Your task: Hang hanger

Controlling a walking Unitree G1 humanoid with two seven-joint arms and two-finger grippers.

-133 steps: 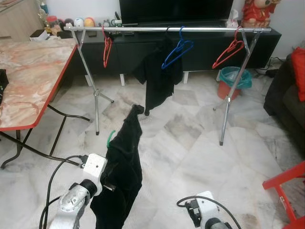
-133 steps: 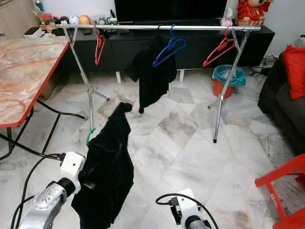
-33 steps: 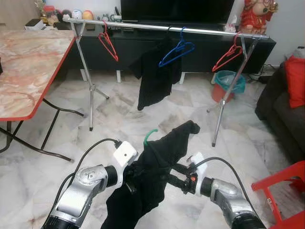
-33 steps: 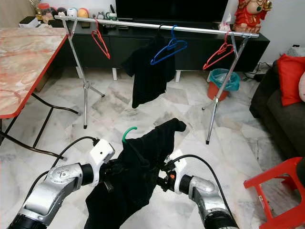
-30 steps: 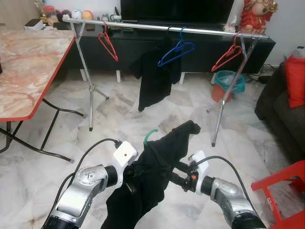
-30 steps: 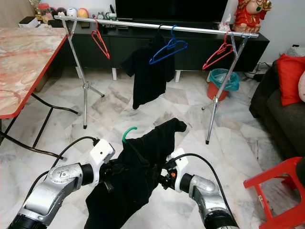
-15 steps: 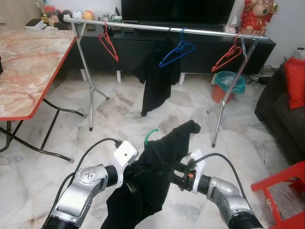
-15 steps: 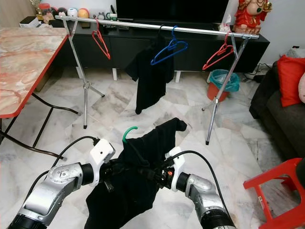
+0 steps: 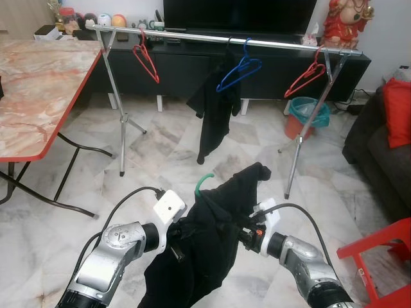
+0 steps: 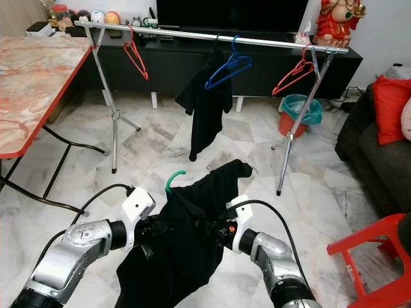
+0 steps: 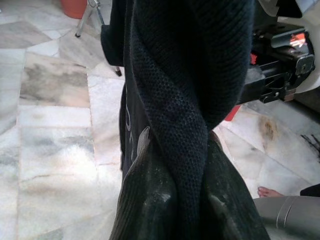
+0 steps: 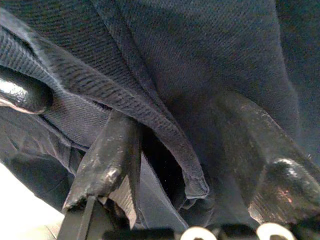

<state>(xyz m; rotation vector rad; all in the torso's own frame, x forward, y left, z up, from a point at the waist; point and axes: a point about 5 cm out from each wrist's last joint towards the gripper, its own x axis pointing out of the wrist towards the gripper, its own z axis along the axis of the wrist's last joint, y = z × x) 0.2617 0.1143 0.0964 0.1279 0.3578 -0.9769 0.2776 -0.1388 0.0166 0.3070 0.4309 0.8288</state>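
Ahead of you the clothes rail [image 9: 192,38] runs left to right, a TV cabinet [image 9: 270,67] behind it. On the rail hang three hangers [image 9: 146,61] and a garment [image 9: 215,106], the garment near the middle. A table [image 9: 38,83] stands at your left, a bin [image 9: 307,114] by the rail's right leg, a sofa [image 9: 385,141] at right.

Bright even indoor light, sharp head views, dim close wrist views

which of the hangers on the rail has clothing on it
The black hanger, just left of the blue hanger, carries a black shirt. The blue one and both red hangers hang bare.
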